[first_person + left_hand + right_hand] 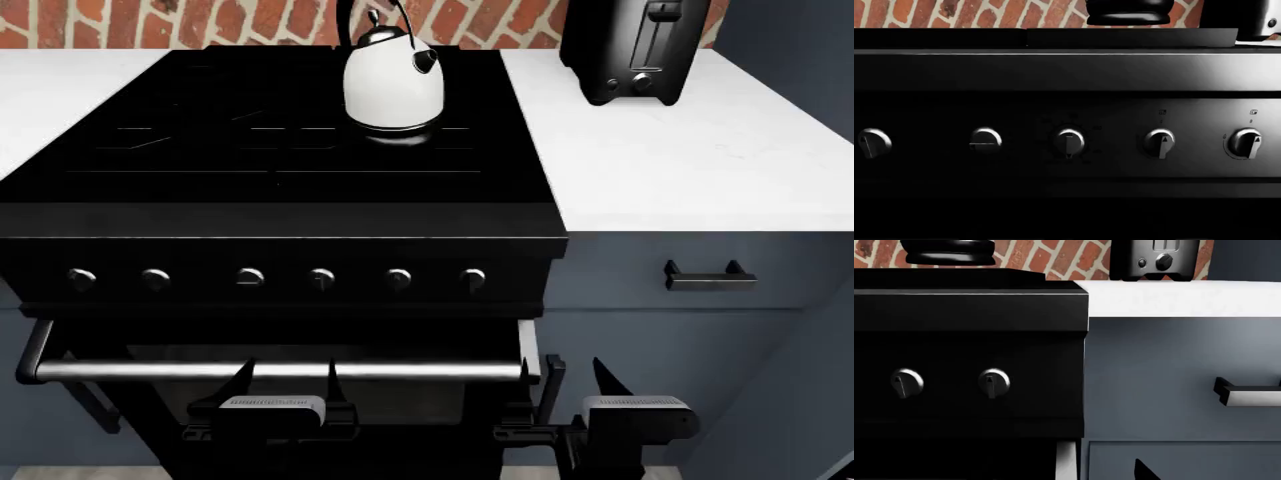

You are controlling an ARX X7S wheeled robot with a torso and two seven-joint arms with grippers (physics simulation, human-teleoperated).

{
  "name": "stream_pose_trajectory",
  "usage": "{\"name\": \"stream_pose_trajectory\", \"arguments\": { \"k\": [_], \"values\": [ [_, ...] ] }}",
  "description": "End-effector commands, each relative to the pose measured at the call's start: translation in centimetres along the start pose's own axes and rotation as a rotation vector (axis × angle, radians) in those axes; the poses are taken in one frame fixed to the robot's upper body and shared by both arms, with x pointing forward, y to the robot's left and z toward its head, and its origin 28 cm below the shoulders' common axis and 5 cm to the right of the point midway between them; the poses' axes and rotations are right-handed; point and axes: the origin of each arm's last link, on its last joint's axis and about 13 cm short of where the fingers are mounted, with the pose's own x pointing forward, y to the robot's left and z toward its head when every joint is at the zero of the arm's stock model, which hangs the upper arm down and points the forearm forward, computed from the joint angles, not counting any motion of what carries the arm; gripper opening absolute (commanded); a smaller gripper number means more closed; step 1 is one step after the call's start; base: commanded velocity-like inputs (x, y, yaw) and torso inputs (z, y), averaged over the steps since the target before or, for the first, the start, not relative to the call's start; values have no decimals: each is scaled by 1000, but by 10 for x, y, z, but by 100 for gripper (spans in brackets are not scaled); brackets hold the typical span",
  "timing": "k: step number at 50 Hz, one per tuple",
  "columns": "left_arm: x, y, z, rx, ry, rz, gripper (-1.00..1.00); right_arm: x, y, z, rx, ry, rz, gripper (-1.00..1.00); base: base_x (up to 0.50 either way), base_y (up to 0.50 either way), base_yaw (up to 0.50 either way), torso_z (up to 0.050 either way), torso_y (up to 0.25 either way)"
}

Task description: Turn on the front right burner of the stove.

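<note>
The glossy black stove fills the head view, with a grated cooktop and a row of six small silver knobs on its front panel. The rightmost knob also shows in the left wrist view and in the right wrist view. The third knob from the left stands crosswise; the others point straight. My left gripper is open and empty, low in front of the steel oven handle. My right gripper is open and empty, below the stove's right corner. Neither touches a knob.
A white kettle sits on the cooktop at the back. A black toaster stands on the white counter to the right. A blue-grey drawer with a dark handle is right of the stove. Brick wall behind.
</note>
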Motion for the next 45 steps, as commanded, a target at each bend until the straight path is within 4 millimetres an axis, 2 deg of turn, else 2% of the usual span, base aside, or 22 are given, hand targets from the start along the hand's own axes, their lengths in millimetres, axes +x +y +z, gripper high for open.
{"name": "stream_pose_trajectory", "arguments": {
  "k": [1,12,27,35,45],
  "values": [
    [0,0,0,-5,-8,1,100,0,0,0,-4,1,-1,100,0,0,0,0,0],
    [-2,0,2,-19,-32,9,100,1,1,-2,-14,10,-6,100,0,0,0,0,0],
    [-1,1,1,-18,-24,6,100,1,1,-2,-17,8,1,100,0,487,0,0,0],
    [-1,1,1,-16,-22,6,100,1,2,-2,-16,9,4,100,0,29,0,0,0],
    [-1,1,1,-10,-10,7,100,1,2,-2,-10,8,7,100,0,0,0,-46,0]
  ]
}}
